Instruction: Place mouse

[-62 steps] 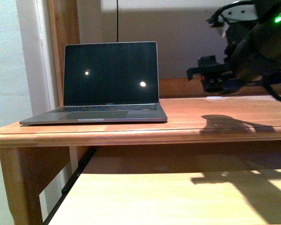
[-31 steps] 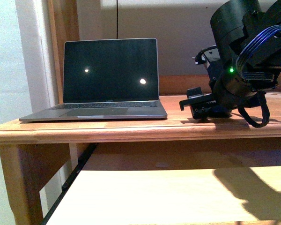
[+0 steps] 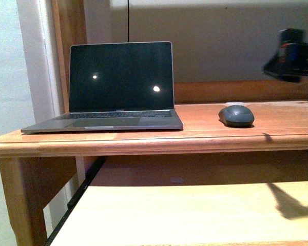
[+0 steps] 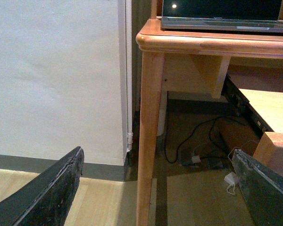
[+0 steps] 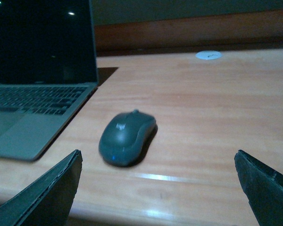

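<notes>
The mouse (image 5: pixel 128 137) is now lying flat on the desk (image 3: pixel 143 143), just beside the laptop (image 3: pixel 120 84) on its right-hand side and apart from it, with bare wood showing between them. Half a second ago my right arm was sitting low over that very spot and hiding it; now nothing is touching the mouse, so I am reading the release as done.

The right gripper (image 5: pixel 157 153) is backing away: in the front view it is only a blurred dark shape, high and off to the right of the mouse. From its wrist camera I am seeing both fingers spread wide at the frame's edges, empty, with the mouse sitting free on the desk ahead of them.

The left gripper (image 4: pixel 156 151) is hanging low beside the desk leg (image 4: pixel 148 141), jaws apart and holding nothing, taking no part here.

I am judging the placement finished; the mouse looks settled and well in from the desk's front edge, so I am treating retreat as all that remains.
</notes>
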Controlling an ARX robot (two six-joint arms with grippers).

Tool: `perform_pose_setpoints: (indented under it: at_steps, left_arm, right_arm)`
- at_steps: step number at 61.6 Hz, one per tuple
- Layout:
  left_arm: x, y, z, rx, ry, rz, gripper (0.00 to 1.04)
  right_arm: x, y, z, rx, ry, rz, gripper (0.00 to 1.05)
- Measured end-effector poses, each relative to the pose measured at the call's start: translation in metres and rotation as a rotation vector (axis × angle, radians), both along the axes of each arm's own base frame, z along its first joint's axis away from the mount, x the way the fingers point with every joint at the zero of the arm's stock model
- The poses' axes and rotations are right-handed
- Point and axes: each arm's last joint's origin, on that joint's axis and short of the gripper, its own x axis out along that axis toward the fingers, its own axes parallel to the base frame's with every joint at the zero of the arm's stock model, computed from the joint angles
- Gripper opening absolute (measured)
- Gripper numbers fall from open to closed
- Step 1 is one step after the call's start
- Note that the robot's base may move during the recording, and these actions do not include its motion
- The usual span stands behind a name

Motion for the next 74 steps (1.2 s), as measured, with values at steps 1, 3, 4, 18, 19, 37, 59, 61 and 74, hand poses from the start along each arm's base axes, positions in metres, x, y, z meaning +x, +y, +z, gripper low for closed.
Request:
perform_pose_setpoints:
  at_steps: [1, 3, 4, 18, 19, 37, 59, 61, 74]
  left_arm:
    - [0.000, 0.000, 0.000, 0.000, 0.000, 0.000, 0.97]
    - [0.000, 0.000, 0.000, 0.000, 0.000, 0.000, 0.97]
    - [0.000, 0.000, 0.000, 0.000, 0.000, 0.000, 0.97]
    - [0.000, 0.000, 0.000, 0.000, 0.000, 0.000, 0.97]
    - [0.000, 0.000, 0.000, 0.000, 0.000, 0.000, 0.97]
    - [0.000, 0.000, 0.000, 0.000, 0.000, 0.001, 0.97]
    - [0.000, 0.000, 0.000, 0.000, 0.000, 0.000, 0.97]
    - [0.000, 0.000, 0.000, 0.000, 0.000, 0.000, 0.97]
    - [0.000, 0.000, 0.000, 0.000, 0.000, 0.000, 0.97]
  right_arm:
    - [-0.004, -0.003, -0.003, -0.001, 0.003, 0.011, 0.97]
    - [-0.017, -0.013, -0.012, -0.009, 0.010, 0.043, 0.97]
    - [-0.024, -0.019, -0.018, -0.015, 0.016, 0.063, 0.97]
    - [-0.093, -0.078, -0.079, -0.027, 0.109, 0.242, 0.97]
    - [-0.097, -0.082, -0.083, -0.033, 0.118, 0.253, 0.97]
    - [-0.127, -0.097, -0.132, -0.123, 0.208, 0.373, 0.97]
    - [-0.095, -0.056, -0.143, -0.223, 0.155, 0.356, 0.97]
    - [-0.091, -0.051, -0.144, -0.223, 0.155, 0.358, 0.97]
    - [-0.054, -0.019, -0.144, -0.210, 0.161, 0.303, 0.97]
